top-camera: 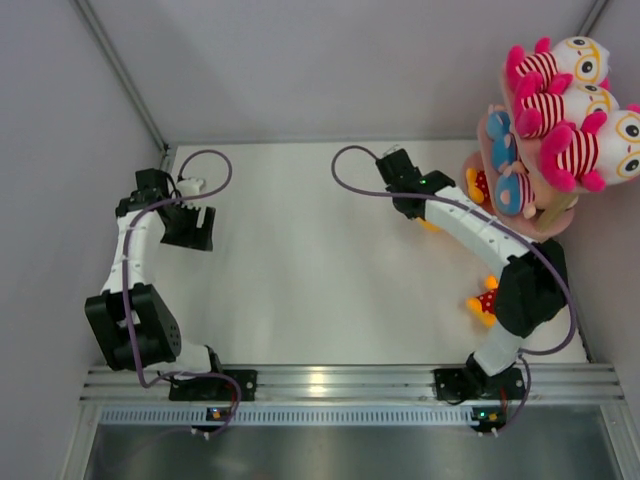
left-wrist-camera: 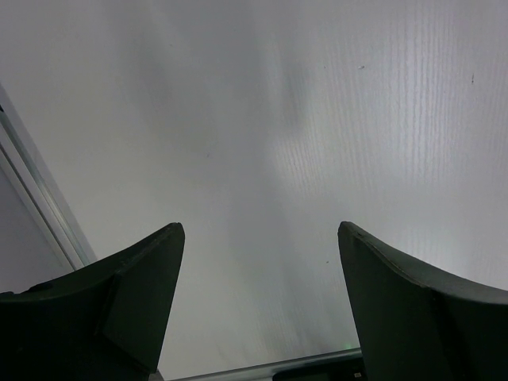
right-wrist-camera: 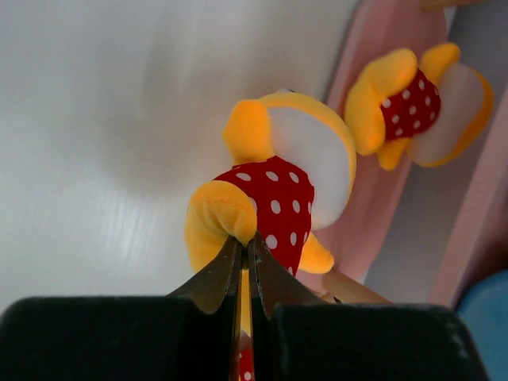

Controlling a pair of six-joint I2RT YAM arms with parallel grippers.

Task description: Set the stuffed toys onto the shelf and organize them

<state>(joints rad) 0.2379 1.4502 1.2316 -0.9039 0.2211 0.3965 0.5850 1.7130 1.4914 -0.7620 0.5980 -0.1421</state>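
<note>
The held polka-dot toy [right-wrist-camera: 278,190] sits directly at the tips of the right gripper [right-wrist-camera: 246,240], just beside the lowest board of the shelf [right-wrist-camera: 359,190]. Observe that this gripper's jaws are pressed together, with a fold of the toy's yellow plush pinched between them. You cannot tell from these views whether the toy is touching the table [top-camera: 300,250].

A second polka-dot toy [right-wrist-camera: 413,107] rests on that lowest board, apart from the held one. Above it on the shelf you will find the blue-clad toys [top-camera: 510,170], and on the top board the striped toys [top-camera: 570,105] with glasses. A third polka-dot toy [top-camera: 484,300] lies on the table near the shelf's base, next to the right arm's elbow.

The left gripper [left-wrist-camera: 258,238] is far across the table from the shelf. Its jaws are spread wide and have hold of nothing.
</note>
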